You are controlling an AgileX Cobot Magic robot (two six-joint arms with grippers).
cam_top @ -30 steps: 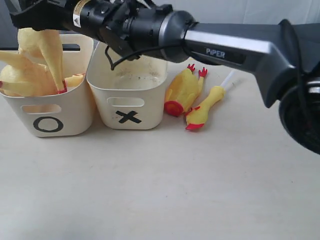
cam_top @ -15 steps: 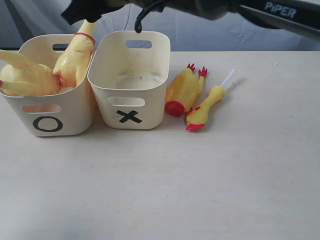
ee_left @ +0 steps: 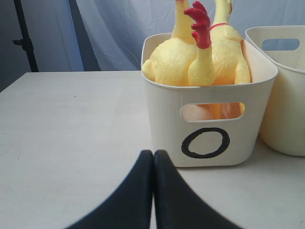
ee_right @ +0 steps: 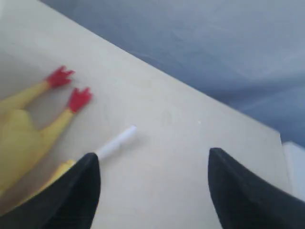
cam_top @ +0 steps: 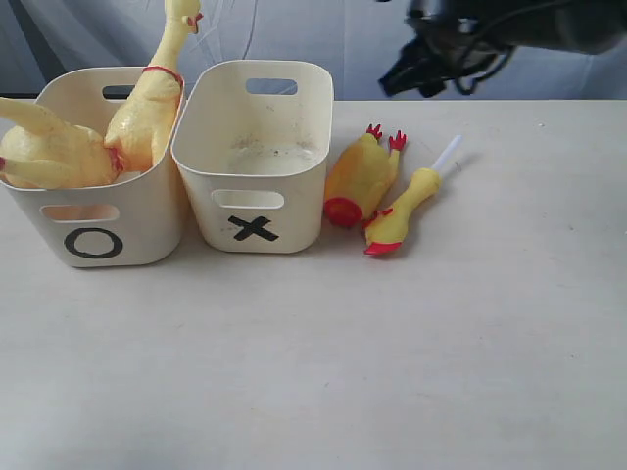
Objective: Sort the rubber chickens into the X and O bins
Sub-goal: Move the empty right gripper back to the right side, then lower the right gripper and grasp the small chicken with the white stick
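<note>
Nearby, two small chickens lie beside the X bin; right claw apart, left claw together.

Rubber chickens, yellow with red trim: four in all, namely two large long-necked ones inside the O bin, the lying chicken and the upright chicken, plus two smaller ones on the table beside the X bin, the plain small chicken and the tube chicken carrying one white tube. Cream plastic bins with slot handles: two, each bearing one black mark. Grippers: two, the left gripper with fingers pressed together, the right gripper with fingers spread apart.
</note>
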